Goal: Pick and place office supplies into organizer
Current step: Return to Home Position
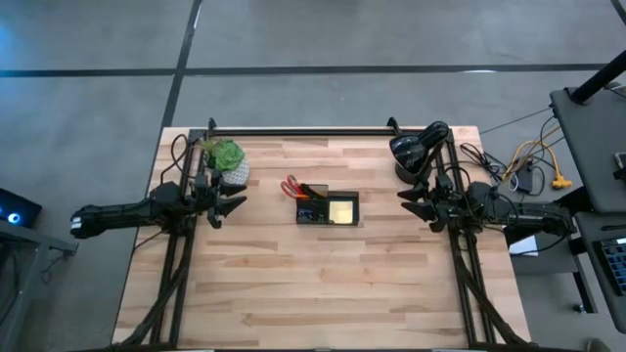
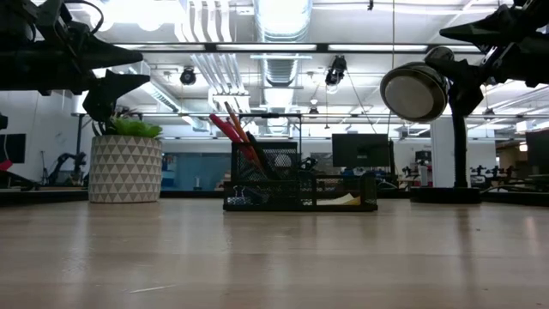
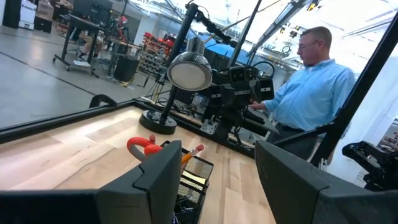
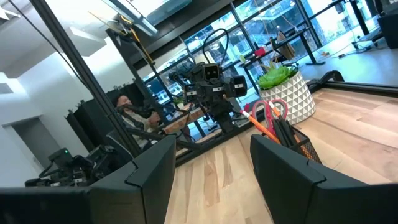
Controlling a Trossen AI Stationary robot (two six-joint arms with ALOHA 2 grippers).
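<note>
Plant (image 1: 225,156) at 10 o'clock, lamp (image 1: 409,149) at 2 o'clock on tabletop (image 1: 323,284). Organizer (image 1: 328,208) at centre, holding scissors (image 1: 291,186), sticky pad (image 1: 342,210). Left tool (image 1: 231,206) at 9, right tool (image 1: 411,205) at 3, both spread, empty.

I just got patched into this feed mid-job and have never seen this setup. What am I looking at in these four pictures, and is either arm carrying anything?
Two dark robot arms work at a wooden table. One picture looks straight down, one looks level across the tabletop, and two come from cameras on the arms' wrists.

From above, the left pincer hangs near the potted plant, and the right pincer near the black lamp. Both are open and hold nothing.

In the middle stands the mesh organizer. Red-handled scissors and an orange pencil stick up from it; a yellow sticky-note pad lies in one compartment. No loose supplies show on the table.

A person in a blue shirt stands beyond the table.
</note>
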